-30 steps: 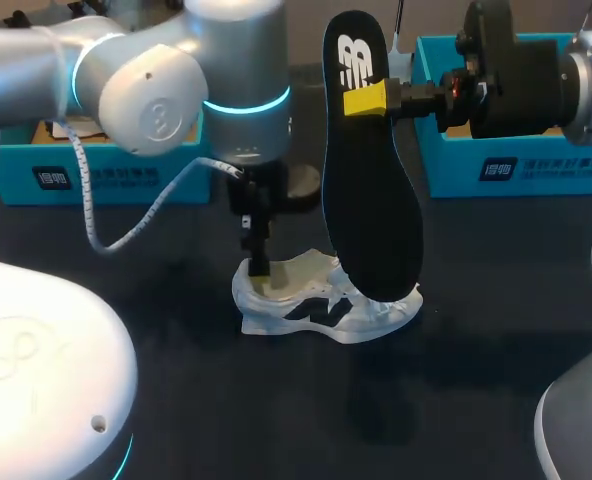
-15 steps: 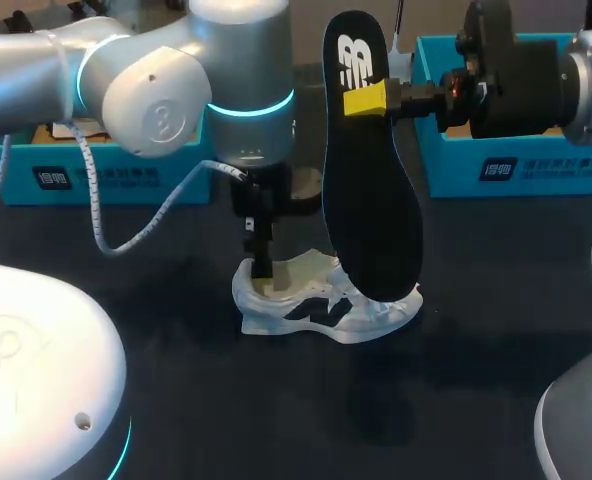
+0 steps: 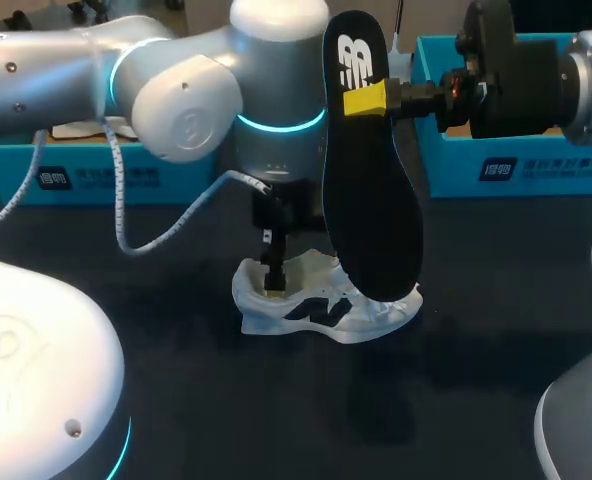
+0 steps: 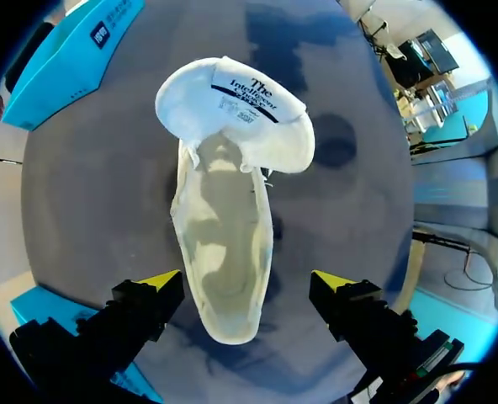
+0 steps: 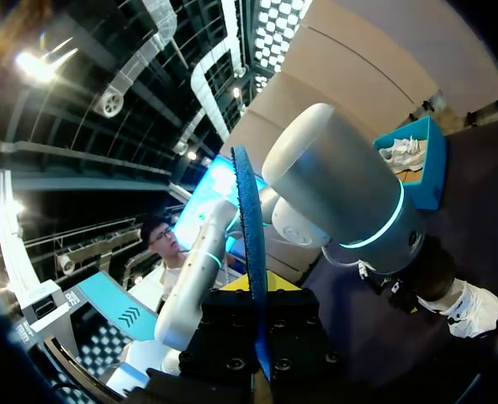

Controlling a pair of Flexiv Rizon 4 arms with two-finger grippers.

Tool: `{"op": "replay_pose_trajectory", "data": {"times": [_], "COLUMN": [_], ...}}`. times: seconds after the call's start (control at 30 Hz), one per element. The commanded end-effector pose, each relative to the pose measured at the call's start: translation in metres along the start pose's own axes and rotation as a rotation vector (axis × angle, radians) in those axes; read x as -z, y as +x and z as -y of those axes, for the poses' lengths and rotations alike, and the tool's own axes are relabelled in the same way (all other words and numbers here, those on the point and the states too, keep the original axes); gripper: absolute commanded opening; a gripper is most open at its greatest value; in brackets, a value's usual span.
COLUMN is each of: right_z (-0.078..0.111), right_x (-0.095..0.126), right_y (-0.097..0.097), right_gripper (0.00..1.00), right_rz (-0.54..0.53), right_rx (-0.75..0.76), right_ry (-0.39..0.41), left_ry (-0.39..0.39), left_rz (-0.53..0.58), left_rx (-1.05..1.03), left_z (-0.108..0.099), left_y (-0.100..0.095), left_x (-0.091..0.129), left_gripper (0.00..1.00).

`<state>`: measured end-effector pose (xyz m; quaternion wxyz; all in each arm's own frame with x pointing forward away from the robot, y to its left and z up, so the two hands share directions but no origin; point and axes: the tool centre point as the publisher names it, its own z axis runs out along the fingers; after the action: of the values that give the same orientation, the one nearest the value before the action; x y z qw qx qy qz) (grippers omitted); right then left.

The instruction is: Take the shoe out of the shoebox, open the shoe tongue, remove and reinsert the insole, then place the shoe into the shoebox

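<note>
White shoe [image 3: 321,305] on dark table [image 3: 476,330], blue shoeboxes [image 3: 496,160] behind.
Left gripper [image 4: 247,279] gapes wide over it; right gripper [image 3: 368,100] clamps the black insole [image 3: 371,200] aloft.

White shoe [image 3: 316,300] upright — black insole [image 3: 371,180] aloft

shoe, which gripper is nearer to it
Left. The left gripper hangs open right over the shoe, at its heel end. The right gripper is higher up and off to the side, shut on the insole.
</note>
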<state>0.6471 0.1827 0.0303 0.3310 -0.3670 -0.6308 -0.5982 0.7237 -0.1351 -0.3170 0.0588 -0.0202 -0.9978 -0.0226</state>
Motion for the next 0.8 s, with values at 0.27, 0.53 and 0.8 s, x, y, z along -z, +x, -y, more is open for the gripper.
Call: {"op": "replay_pose_trajectory", "data": {"times": [0.27,0.53,0.8], "right_z": [-0.002,-0.002,-0.002], "right_x": [-0.003,-0.003,-0.003], "right_y": [0.0,0.0,0.0], "right_gripper": [0.0,0.0,0.0], "right_rz": [0.004,0.004,0.004], "right_rx": [-0.003,-0.003,-0.003], "right_ry": [0.002,0.002,0.002], "left_ry": [0.003,0.002,0.032], "left_rz": [0.018,0.031,0.048], "left_rx": [0.001,-0.048,-0.087], "left_z": [0.003,0.015,0.028], "left_y": [-0.009,-0.04,-0.063], "left_x": [0.009,0.009,-0.009], "left_gripper": [1.0,1.0,1.0]}}
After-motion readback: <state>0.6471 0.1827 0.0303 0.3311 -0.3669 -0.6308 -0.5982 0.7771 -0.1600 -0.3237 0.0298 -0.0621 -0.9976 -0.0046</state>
